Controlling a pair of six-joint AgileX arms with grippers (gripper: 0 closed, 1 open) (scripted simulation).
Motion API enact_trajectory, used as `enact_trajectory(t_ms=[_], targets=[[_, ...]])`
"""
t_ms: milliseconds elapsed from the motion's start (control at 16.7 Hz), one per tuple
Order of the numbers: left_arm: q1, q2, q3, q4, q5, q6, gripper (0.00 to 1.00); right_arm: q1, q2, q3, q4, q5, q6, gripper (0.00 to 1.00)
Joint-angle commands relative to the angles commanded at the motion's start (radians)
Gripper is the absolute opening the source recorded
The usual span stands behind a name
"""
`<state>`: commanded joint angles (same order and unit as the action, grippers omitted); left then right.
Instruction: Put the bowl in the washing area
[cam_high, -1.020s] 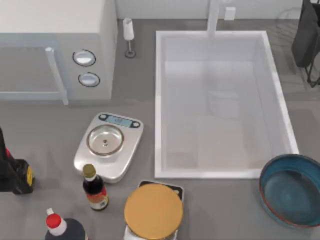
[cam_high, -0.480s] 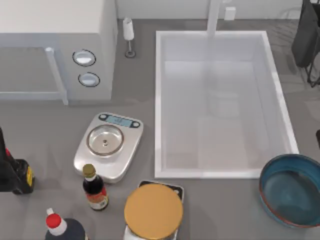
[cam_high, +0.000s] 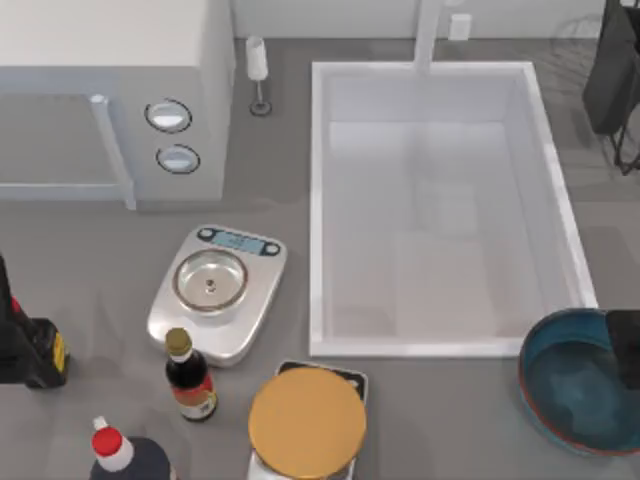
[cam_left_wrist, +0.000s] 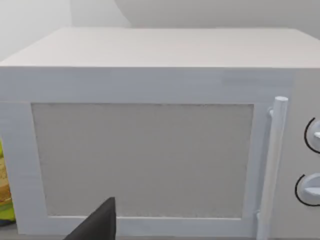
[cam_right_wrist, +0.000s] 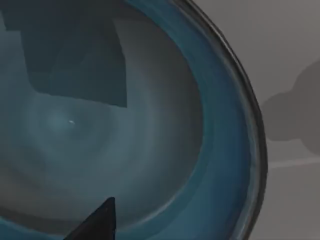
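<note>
On the grey desk (cam_high: 110, 260): white microwave (cam_high: 110, 60) at 10 o'clock, silver scale (cam_high: 217, 292) near centre, tan disc (cam_high: 306, 422) at 6, two sauce bottles (cam_high: 190, 377) at 7.

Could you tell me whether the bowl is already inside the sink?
No, the bowl sits on the table beside the sink's near right corner, outside its rim.

The bowl (cam_high: 577, 392) looks glossy glazed ceramic; the washing area (cam_high: 318, 210) smooth matt white.

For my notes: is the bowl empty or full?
Empty. The bowl stands upright on the table, and its bare blue inside shows in the right wrist view.
</note>
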<state>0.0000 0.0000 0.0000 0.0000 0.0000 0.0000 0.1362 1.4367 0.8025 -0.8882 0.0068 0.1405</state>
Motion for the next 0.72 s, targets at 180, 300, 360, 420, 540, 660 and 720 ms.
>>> enact_trajectory(t_ms=[180, 300, 360, 420, 540, 660, 720], targets=[[0.000, 0.000, 0.000, 0.000, 0.000, 0.000, 1.00, 0.006, 0.061, -0.063, 0.128, 0.001, 0.008, 1.00], [0.000, 0.000, 0.000, 0.000, 0.000, 0.000, 1.00, 0.006, 0.089, -0.072, 0.169, 0.002, 0.009, 1.00], [0.000, 0.000, 0.000, 0.000, 0.000, 0.000, 1.00, 0.005, 0.097, -0.068, 0.175, 0.002, 0.009, 1.00], [0.000, 0.000, 0.000, 0.000, 0.000, 0.000, 1.00, 0.004, 0.102, -0.062, 0.176, 0.002, 0.009, 1.00], [0.000, 0.000, 0.000, 0.000, 0.000, 0.000, 1.00, 0.004, 0.103, -0.061, 0.176, 0.002, 0.009, 1.00], [0.000, 0.000, 0.000, 0.000, 0.000, 0.000, 1.00, 0.004, 0.103, -0.061, 0.176, 0.002, 0.009, 1.00], [0.000, 0.000, 0.000, 0.000, 0.000, 0.000, 1.00, 0.004, 0.103, -0.061, 0.176, 0.002, 0.009, 0.92]])
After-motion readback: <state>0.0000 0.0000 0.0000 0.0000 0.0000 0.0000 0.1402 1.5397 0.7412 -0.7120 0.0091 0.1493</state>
